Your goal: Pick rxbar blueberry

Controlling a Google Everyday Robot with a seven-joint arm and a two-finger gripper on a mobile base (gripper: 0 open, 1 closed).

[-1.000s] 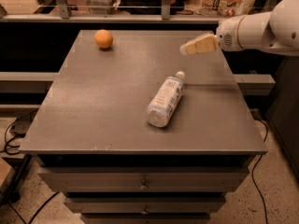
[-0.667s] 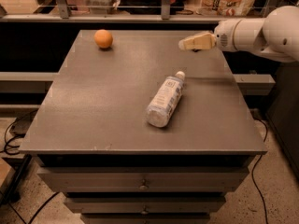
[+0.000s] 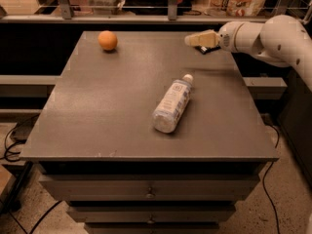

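At the far right edge of the grey rectangular surface (image 3: 97,121), the white arm (image 3: 287,38) holds its tan gripper (image 3: 191,39); its spread cannot be told. 1 clear white-labelled plastic bottle (image 3: 171,104) lies centrally, 1 orange round fruit (image 3: 107,40) far left. The dark navy rxbar blueberry (image 3: 208,49) lies partly hidden under the gripper.

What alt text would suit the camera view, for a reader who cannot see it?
A white robot arm reaches from the right, its gripper at the far right edge of a grey table, just over a mostly hidden dark rxbar blueberry. A clear bottle lies on its side mid-table; an orange sits near the far left corner.
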